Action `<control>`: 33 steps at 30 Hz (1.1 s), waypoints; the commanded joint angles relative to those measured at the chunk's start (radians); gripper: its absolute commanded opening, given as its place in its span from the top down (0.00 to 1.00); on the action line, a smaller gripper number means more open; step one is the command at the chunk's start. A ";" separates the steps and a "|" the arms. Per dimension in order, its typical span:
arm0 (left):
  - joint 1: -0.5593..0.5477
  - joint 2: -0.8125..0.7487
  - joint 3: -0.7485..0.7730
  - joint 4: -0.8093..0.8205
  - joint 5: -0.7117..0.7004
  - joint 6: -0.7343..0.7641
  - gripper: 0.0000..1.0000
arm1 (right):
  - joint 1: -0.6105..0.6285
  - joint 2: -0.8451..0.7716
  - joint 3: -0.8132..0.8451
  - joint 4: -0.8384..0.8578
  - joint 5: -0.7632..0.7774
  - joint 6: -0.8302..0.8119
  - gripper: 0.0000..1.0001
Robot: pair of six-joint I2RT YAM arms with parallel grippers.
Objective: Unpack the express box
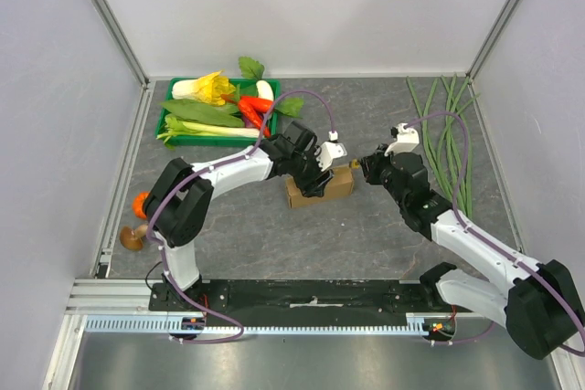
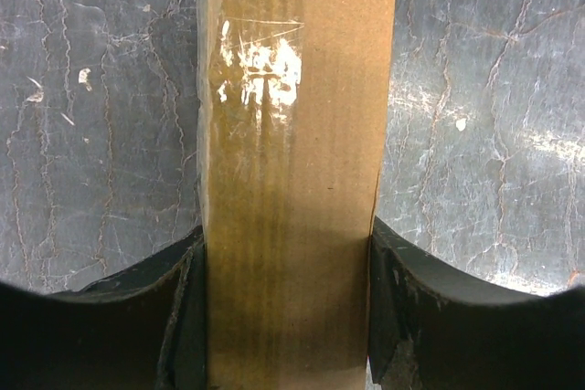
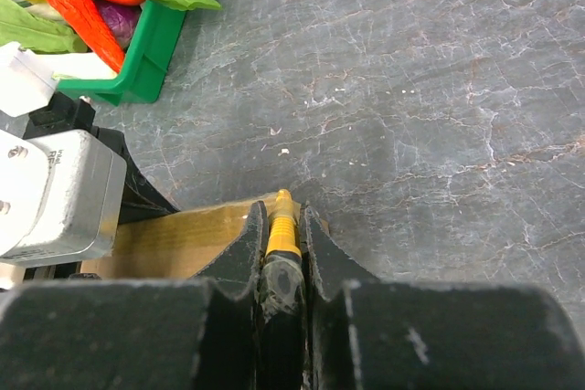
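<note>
The express box (image 1: 322,191) is seen lying flat near the middle of the grey table (image 1: 274,244), its long side running left to right and clear tape shining on its top. It is clasped across its width by the left gripper (image 1: 318,173), whose 2 fingers (image 2: 174,317) are pressed against opposite long faces, roughly half spread. A yellow-handled tool (image 3: 282,230) is pinched in the fully closed right gripper (image 3: 283,253), its tip held at the box's right end. A green vegetable tray (image 1: 167,125) is set behind, apart from the box.
</note>
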 commanded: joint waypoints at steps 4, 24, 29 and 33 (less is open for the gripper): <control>0.026 0.106 -0.015 -0.076 -0.115 -0.062 0.60 | 0.016 -0.047 -0.030 -0.217 -0.069 0.001 1.00; 0.032 0.033 0.028 -0.086 0.017 -0.039 0.45 | 0.014 -0.105 0.129 -0.314 0.085 -0.036 1.00; 0.031 -0.010 0.120 -0.077 0.072 -0.059 0.04 | 0.011 -0.073 0.285 -0.334 0.177 -0.080 1.00; 0.031 -0.050 0.176 -0.037 0.103 -0.084 0.03 | 0.000 -0.026 0.381 -0.343 0.201 -0.117 1.00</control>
